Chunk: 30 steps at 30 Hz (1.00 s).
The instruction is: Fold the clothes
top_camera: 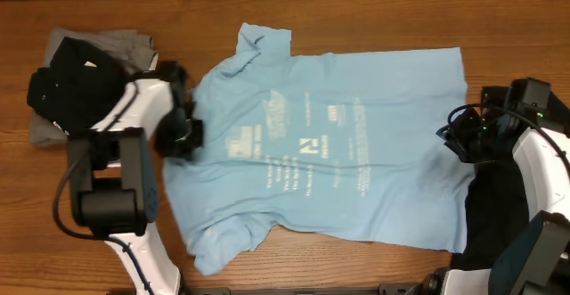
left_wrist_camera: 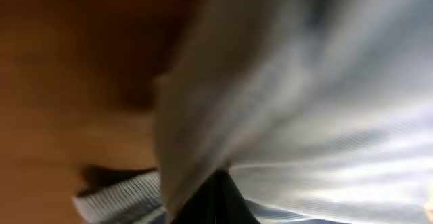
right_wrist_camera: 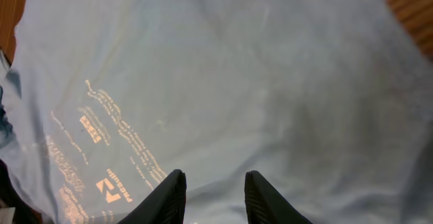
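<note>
A large sky-blue T-shirt (top_camera: 356, 152) with white and pink-red print lies spread across the middle of the table. My left gripper (top_camera: 183, 133) is at the shirt's left edge. In the blurred left wrist view its black fingers (left_wrist_camera: 220, 193) are shut together with the pale shirt fabric (left_wrist_camera: 325, 102) pinched and rising from the tips. At the shirt's right edge my right gripper (top_camera: 452, 136) is open. Its two fingers (right_wrist_camera: 177, 190) stand apart just above the shirt (right_wrist_camera: 237, 82), with nothing between them.
A black garment (top_camera: 76, 86) lies on a grey one (top_camera: 125, 44) at the back left, beside the left arm. Another black cloth (top_camera: 494, 210) lies at the right under the right arm. Wooden tabletop (top_camera: 356, 1) shows along the far edge.
</note>
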{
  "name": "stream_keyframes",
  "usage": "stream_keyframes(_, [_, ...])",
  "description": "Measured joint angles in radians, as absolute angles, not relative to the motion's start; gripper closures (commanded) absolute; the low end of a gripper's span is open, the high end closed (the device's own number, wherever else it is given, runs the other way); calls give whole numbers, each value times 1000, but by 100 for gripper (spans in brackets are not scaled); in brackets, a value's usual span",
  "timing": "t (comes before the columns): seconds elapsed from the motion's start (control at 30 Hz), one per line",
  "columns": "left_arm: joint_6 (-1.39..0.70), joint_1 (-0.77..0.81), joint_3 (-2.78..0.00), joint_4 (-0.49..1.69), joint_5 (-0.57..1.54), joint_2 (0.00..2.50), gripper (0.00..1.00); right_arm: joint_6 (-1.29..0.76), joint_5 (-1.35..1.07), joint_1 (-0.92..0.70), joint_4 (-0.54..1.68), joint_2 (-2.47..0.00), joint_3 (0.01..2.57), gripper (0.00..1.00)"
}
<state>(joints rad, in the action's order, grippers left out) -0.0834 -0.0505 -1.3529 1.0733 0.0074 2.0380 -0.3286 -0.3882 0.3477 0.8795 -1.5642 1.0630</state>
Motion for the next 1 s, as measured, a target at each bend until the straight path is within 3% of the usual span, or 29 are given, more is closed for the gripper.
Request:
stream_keyframes(0.17, [-79, -186, -1348, 1083, -10, 2001, 82, -315, -387, 269, 803, -1564, 1063, 62])
stream_keyframes(0.3, [-41, -177, -1351, 1069, 79, 1892, 74, -323, -366, 197, 710, -1565, 1063, 62])
stream_keyframes(0.37, [-14, -149, -1366, 1039, 138, 1834, 75, -341, -341, 163, 685, -1567, 1063, 62])
stream_keyframes(0.5, [34, -59, -1409, 908, 226, 1765, 89, -360, -315, 136, 664, -1591, 1063, 62])
stream_keyframes(0.57, [59, 1, -1419, 830, 247, 1762, 92, -366, -306, 136, 667, -1605, 1063, 63])
stream_keyframes(0.83, [107, 115, -1420, 583, 236, 1924, 94, -370, -296, 136, 754, -1628, 1062, 64])
stream_keyframes(1.0, [113, 97, -1420, 438, 209, 2062, 88, -370, -295, 136, 809, -1628, 1062, 64])
